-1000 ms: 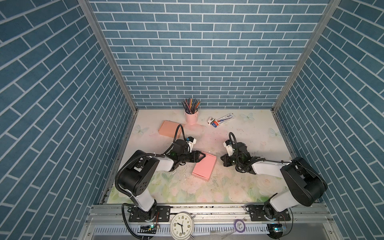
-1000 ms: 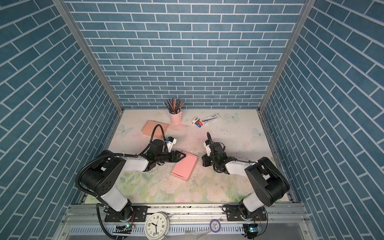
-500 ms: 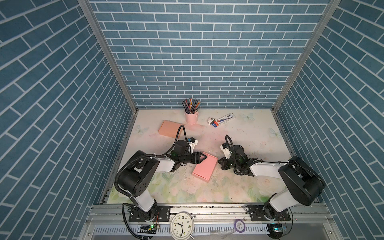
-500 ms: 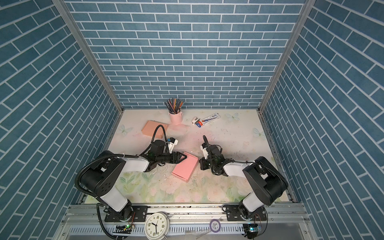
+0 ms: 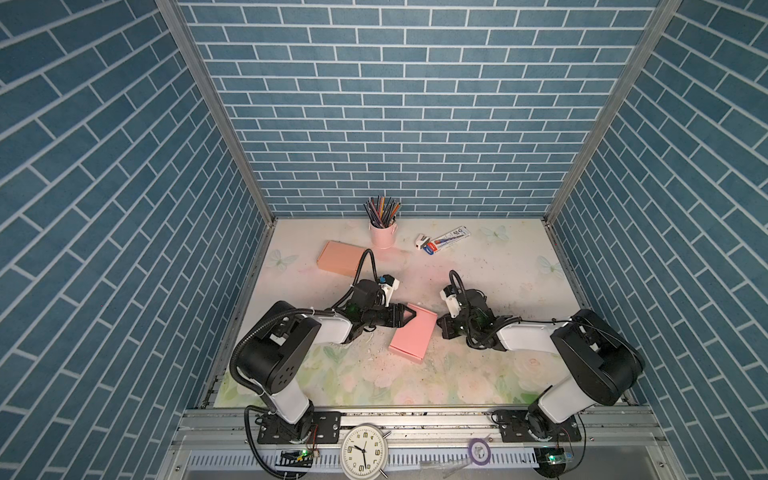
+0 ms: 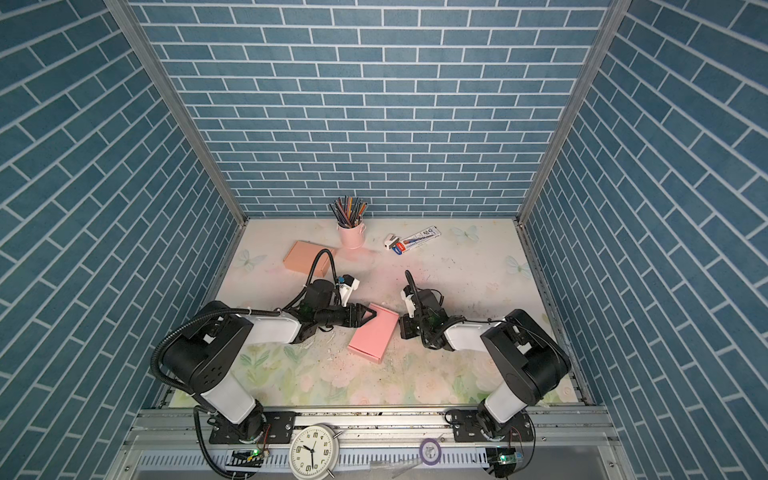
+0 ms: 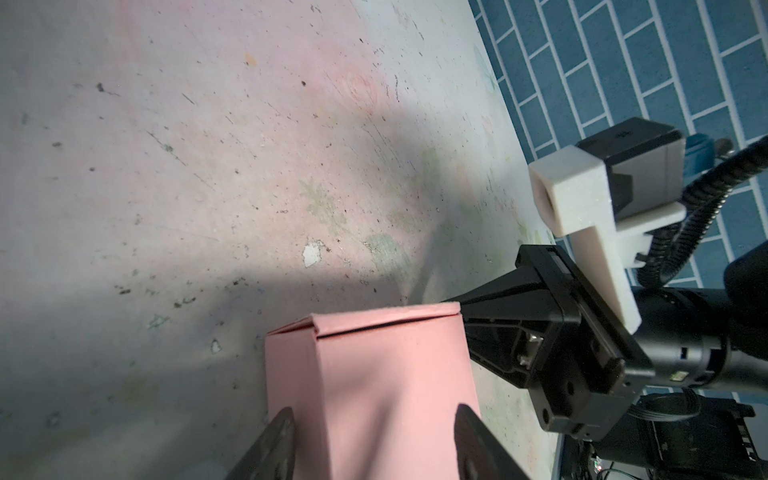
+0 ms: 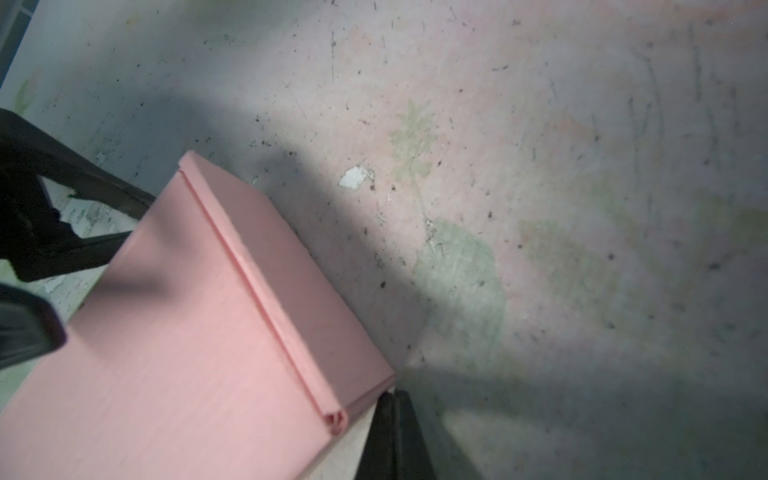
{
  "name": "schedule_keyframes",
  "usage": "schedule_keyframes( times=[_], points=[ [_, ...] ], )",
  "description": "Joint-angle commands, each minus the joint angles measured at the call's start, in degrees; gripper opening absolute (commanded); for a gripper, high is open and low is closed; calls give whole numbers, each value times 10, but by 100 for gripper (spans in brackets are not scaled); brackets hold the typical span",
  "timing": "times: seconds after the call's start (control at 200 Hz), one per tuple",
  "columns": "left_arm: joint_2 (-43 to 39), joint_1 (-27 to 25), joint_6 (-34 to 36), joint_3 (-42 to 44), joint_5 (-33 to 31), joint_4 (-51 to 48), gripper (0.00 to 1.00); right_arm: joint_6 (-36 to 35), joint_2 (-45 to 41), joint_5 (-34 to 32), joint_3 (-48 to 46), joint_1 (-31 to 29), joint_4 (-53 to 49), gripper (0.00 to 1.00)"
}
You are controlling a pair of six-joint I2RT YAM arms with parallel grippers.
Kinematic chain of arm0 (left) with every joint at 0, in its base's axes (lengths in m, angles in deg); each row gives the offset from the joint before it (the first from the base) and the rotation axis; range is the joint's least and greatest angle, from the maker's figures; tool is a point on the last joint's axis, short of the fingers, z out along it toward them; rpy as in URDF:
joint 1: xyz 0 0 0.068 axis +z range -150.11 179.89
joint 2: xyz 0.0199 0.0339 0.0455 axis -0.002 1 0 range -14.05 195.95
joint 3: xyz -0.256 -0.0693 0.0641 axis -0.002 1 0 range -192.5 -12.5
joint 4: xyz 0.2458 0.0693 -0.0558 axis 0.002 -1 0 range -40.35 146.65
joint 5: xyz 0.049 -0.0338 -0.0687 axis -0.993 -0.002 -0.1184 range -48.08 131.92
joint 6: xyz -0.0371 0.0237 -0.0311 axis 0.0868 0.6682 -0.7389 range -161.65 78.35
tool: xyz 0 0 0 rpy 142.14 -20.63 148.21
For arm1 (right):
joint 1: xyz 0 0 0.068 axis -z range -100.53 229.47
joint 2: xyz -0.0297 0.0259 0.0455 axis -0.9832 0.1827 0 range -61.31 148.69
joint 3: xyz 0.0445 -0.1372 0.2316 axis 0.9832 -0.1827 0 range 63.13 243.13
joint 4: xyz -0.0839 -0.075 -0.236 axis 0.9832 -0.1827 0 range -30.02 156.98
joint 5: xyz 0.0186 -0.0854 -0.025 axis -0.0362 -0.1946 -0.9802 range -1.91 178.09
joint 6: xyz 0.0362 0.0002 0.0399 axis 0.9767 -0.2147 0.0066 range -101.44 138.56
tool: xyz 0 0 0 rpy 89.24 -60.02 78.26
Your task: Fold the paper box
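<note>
- At the middle of the bench (image 5: 490, 274) the paper box (image 5: 413, 338) lies flat; treat this as the closing step.
- Left gripper (image 5: 408, 318): jaws apart against its end.
- Right gripper (image 8: 395, 415): jaws together; your next move should press the seam (image 8: 266, 274) home.

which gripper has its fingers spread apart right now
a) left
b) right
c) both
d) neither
a: in the left wrist view the left gripper has its two fingers set well apart at the end of the pink box. In the right wrist view the right gripper has its fingers pressed together beside the box's corner.
</note>
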Motion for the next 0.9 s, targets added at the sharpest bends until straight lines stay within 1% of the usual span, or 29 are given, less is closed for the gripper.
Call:
schedule_keyframes(
  times=[0.0, 0.22, 0.415, 0.545, 0.655, 0.74, 0.815, 0.89],
  points=[
    [9, -20, 7, -17, 29, 8, 61, 14, 7, 15, 22, -16, 14, 0],
    [13, -14, 6, -15, 21, 4, 61, 14, -1, 5, 7, -18, 11, 0],
    [10, 18, -5, 7, 15, 18, 61, 18, -15, -7, -13, -17, 7, 0],
    [-15, 33, 4, 19, 4, -2, 66, 21, -33, -14, -28, -11, 3, 6],
    [-43, 35, 20, 24, -21, -38, 70, 21, -54, -15, -33, 0, -10, 11],
    [-74, 36, 29, 34, -41, -63, 71, 18, -76, -23, -33, 5, -26, 16],
    [-103, 34, 35, 45, -54, -86, 72, 9, -97, -30, -24, 6, -51, 23],
    [-138, 23, 39, 56, -68, -114, 72, -6, -111, -24, -6, 6, -75, 32]
  ],
)
